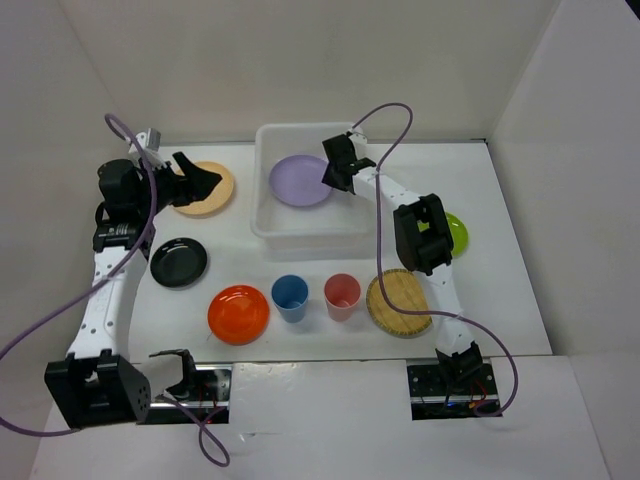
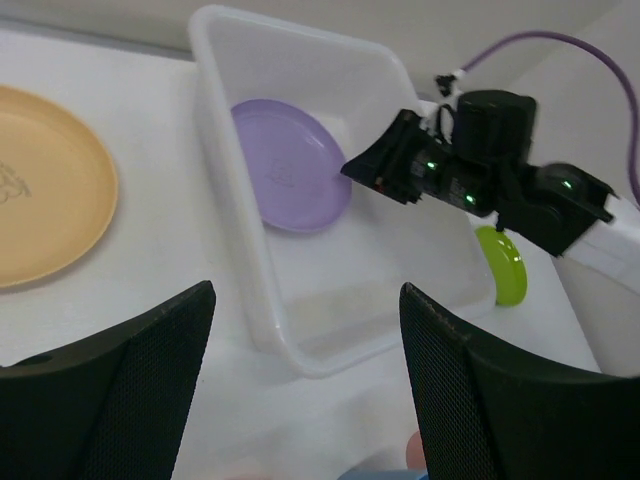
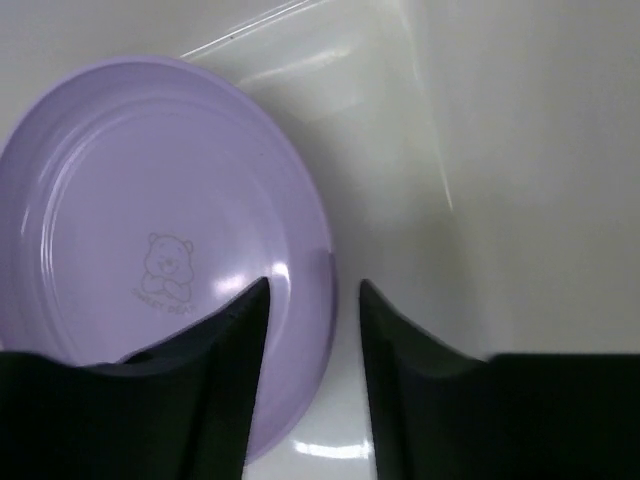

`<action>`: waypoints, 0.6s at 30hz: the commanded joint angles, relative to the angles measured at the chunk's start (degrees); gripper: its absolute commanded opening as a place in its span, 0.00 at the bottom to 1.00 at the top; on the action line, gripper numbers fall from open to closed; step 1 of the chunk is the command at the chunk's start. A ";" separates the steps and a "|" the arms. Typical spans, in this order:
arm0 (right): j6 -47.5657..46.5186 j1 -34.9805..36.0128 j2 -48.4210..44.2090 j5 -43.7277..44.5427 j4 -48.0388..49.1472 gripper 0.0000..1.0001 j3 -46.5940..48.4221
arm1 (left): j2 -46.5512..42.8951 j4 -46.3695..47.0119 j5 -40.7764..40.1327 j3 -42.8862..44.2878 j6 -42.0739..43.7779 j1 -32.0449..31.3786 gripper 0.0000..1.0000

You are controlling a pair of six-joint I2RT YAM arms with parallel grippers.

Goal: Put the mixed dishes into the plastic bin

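Purple plate (image 3: 150, 250) lay in the plastic bin (image 1: 262, 215), directly under your right hand (image 3: 313, 290). Its fingers (image 3: 200, 380) stood apart over the plate's rim and seemed to hold nothing. Your left hand (image 2: 305, 292) was also open, with the pale yellow plate (image 2: 40, 190) on the worktop (image 1: 500, 180) below it. I judge these plates light, stiff and smooth, perhaps slippery, so you should pinch the raised rim.
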 commanded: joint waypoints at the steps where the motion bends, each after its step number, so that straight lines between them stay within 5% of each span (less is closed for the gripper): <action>1: -0.90 -0.27 -2.90 2.58 -0.02 0.50 2.45 | 5.86 1.19 -2.28 3.24 -4.63 2.75 0.81; 5: -2.13 -0.27 -7.11 2.59 -0.02 0.82 2.45 | 12.45 0.58 -4.48 6.05 -6.04 4.86 0.79; 8: -2.84 -0.27 -10.98 1.80 -0.02 0.96 2.45 | 17.83 -2.40 -7.46 8.43 -5.52 6.88 0.76; 18: -7.23 1.93 -28.98 -2.68 2.00 0.98 0.78 | 35.22 -14.26 -19.77 21.69 1.60 11.72 0.66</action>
